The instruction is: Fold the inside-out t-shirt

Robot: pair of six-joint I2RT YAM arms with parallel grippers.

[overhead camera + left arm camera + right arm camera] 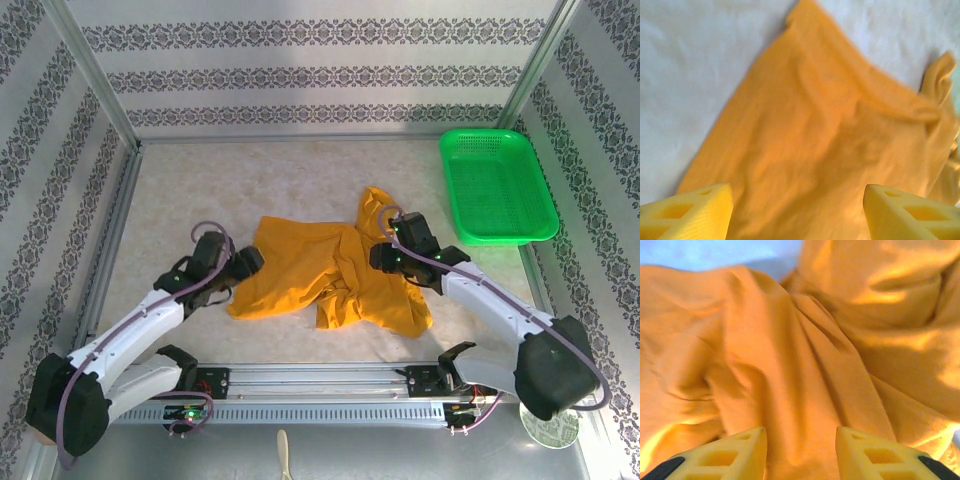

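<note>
While it lies crumpled on table point(180, 190) | t-shirt point(300, 270) | mustard-orange cloth

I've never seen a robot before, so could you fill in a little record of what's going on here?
Garment: orange t-shirt, crumpled, not yet folded
Left fingers: wide apart, over the shirt's left edge
Right fingers: apart, empty, above the shirt
Basket: green, far right corner, apart from the shirt
</note>
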